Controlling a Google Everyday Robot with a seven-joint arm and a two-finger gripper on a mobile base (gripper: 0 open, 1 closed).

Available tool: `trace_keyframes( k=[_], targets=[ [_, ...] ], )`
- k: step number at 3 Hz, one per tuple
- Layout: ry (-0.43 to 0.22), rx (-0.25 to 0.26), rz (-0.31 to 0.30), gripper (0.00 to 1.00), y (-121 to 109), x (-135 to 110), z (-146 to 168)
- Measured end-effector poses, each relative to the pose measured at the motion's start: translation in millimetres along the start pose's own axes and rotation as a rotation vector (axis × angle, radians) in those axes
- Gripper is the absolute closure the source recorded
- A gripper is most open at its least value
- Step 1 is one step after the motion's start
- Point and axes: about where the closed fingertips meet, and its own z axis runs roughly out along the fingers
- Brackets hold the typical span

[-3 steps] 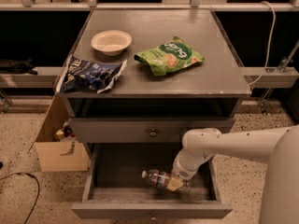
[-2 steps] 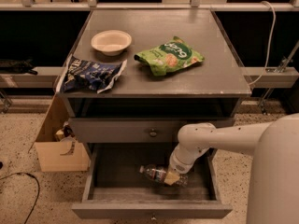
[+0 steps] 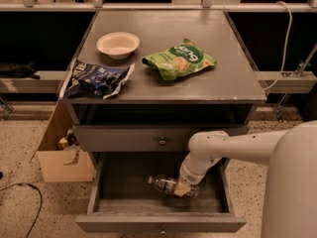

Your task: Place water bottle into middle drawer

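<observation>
The water bottle (image 3: 162,184) lies on its side inside the open middle drawer (image 3: 161,222), its cap end pointing left. My gripper (image 3: 182,188) reaches down into the drawer from the right and is opening at the bottle's right end, low at the drawer floor. The white arm hides part of the drawer's right side and the bottle's far end.
The closed upper drawer (image 3: 124,138) sits just above my arm. On the cabinet top are a white bowl (image 3: 118,44), a green snack bag (image 3: 179,59) and a dark blue bag (image 3: 96,78). A cardboard box (image 3: 62,157) stands on the floor at the left.
My gripper has moved a little left and farther into the drawer, and the water bottle has moved with it. Nothing on the cabinet top has changed.
</observation>
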Motion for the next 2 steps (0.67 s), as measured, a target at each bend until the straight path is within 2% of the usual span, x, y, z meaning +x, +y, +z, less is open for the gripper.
trace_keyframes(
  k=[2],
  targets=[
    [0.000,0.000,0.000,0.28,0.0,0.0,0.0]
  ],
)
